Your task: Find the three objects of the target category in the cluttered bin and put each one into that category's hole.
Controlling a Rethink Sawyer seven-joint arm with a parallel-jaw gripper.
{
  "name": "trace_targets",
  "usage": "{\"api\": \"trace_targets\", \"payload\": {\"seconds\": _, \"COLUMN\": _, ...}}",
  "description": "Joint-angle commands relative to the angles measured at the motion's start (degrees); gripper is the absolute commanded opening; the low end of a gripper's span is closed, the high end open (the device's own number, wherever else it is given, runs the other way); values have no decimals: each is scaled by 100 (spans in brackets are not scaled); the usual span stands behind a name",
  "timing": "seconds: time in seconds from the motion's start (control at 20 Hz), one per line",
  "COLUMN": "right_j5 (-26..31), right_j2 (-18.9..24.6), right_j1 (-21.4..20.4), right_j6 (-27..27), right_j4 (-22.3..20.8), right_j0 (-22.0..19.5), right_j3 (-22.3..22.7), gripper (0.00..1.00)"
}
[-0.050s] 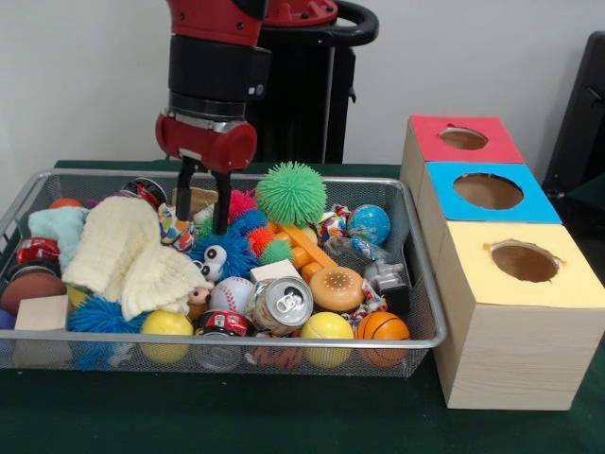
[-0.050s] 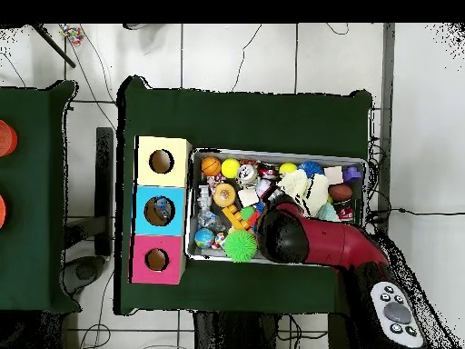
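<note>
— Pincer [image 1: 204,206] status?

— Released. Both black fingers stand apart and hang low over the back part of the wire bin [image 1: 236,338]. Nothing is seen clamped between them. A tan block sits behind the gap, and I cannot tell whether it touches either finger.

— What lies around it?

— A blue furry toy with eyes [image 1: 222,257] is directly below the tips. Pink and blue pompoms crowd one finger, and a green spiky ball [image 1: 291,193] is just beside it on the box side. A cream knitted cloth [image 1: 123,251] is heaped on the opposite side.

— And the task's objects?

— The target category is not marked in either view. Candidates all lie in the bin: a baseball [image 1: 232,294], a basketball [image 1: 382,327] and a drinks can [image 1: 281,305] sit nearer the front rim, away from the pincer. The red box [image 1: 461,142], blue box [image 1: 487,192] and yellow box [image 1: 529,265], each with a hole, stand together in a row, beyond the bin's side wall.

— Risks from here?

— Three, in my judgement. Closing in this crowd may catch soft pompom strands alongside the intended item, so two things lift together. A finger may snag the knit and drag the cloth. Round balls may squirt out of the grip and bury other pieces deeper.
</note>
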Motion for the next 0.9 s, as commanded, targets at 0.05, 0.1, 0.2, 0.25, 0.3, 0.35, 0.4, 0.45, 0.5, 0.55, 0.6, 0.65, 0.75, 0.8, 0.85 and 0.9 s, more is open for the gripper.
{"api": "trace_targets", "payload": {"seconds": 0.05, "right_j5": -180, "right_j2": -280, "right_j1": 412, "right_j6": 559, "right_j4": -60, "right_j0": 451, "right_j3": 27, "gripper": 100}}
{"api": "trace_targets", "payload": {"seconds": 0.1, "right_j5": -155, "right_j2": -316, "right_j1": 447, "right_j6": 578, "right_j4": -18, "right_j0": 521, "right_j3": -24, "gripper": 100}}
{"api": "trace_targets", "payload": {"seconds": 0.2, "right_j5": -143, "right_j2": -415, "right_j1": 448, "right_j6": 661, "right_j4": 66, "right_j0": 699, "right_j3": -44, "gripper": 100}}
{"api": "trace_targets", "payload": {"seconds": 0.25, "right_j5": -152, "right_j2": -474, "right_j1": 468, "right_j6": 717, "right_j4": 112, "right_j0": 807, "right_j3": -58, "gripper": 100}}
{"api": "trace_targets", "payload": {"seconds": 0.3, "right_j5": -216, "right_j2": -533, "right_j1": 466, "right_j6": 791, "right_j4": 150, "right_j0": 928, "right_j3": -11, "gripper": 100}}
{"api": "trace_targets", "payload": {"seconds": 0.35, "right_j5": -272, "right_j2": -575, "right_j1": 493, "right_j6": 848, "right_j4": 188, "right_j0": 1040, "right_j3": 2, "gripper": 100}}
{"api": "trace_targets", "payload": {"seconds": 0.4, "right_j5": -312, "right_j2": -589, "right_j1": 520, "right_j6": 880, "right_j4": 220, "right_j0": 1121, "right_j3": -3, "gripper": 100}}
{"api": "trace_targets", "payload": {"seconds": 0.45, "right_j5": -359, "right_j2": -605, "right_j1": 532, "right_j6": 919, "right_j4": 255, "right_j0": 1217, "right_j3": 22, "gripper": 100}}
{"api": "trace_targets", "payload": {"seconds": 0.5, "right_j5": -389, "right_j2": -618, "right_j1": 534, "right_j6": 951, "right_j4": 287, "right_j0": 1316, "right_j3": 47, "gripper": 100}}
{"api": "trace_targets", "payload": {"seconds": 0.55, "right_j5": -388, "right_j2": -615, "right_j1": 503, "right_j6": 968, "right_j4": 318, "right_j0": 1399, "right_j3": 89, "gripper": 100}}
{"api": "trace_targets", "payload": {"seconds": 0.6, "right_j5": -398, "right_j2": -623, "right_j1": 475, "right_j6": 990, "right_j4": 350, "right_j0": 1491, "right_j3": 142, "gripper": 100}}
{"api": "trace_targets", "payload": {"seconds": 0.65, "right_j5": -399, "right_j2": -630, "right_j1": 462, "right_j6": 996, "right_j4": 368, "right_j0": 1546, "right_j3": 164, "gripper": 100}}
{"api": "trace_targets", "payload": {"seconds": 0.75, "right_j5": -430, "right_j2": -710, "right_j1": 477, "right_j6": 1046, "right_j4": 418, "right_j0": 1717, "right_j3": 194, "gripper": 100}}
{"api": "trace_targets", "payload": {"seconds": 0.8, "right_j5": -435, "right_j2": -742, "right_j1": 488, "right_j6": 1054, "right_j4": 439, "right_j0": 1775, "right_j3": 188, "gripper": 100}}
{"api": "trace_targets", "payload": {"seconds": 0.85, "right_j5": -439, "right_j2": -773, "right_j1": 500, "right_j6": 1061, "right_j4": 461, "right_j0": 1832, "right_j3": 182, "gripper": 100}}
{"api": "trace_targets", "payload": {"seconds": 0.9, "right_j5": -435, "right_j2": -802, "right_j1": 501, "right_j6": 1053, "right_j4": 485, "right_j0": 1877, "right_j3": 169, "gripper": 100}}
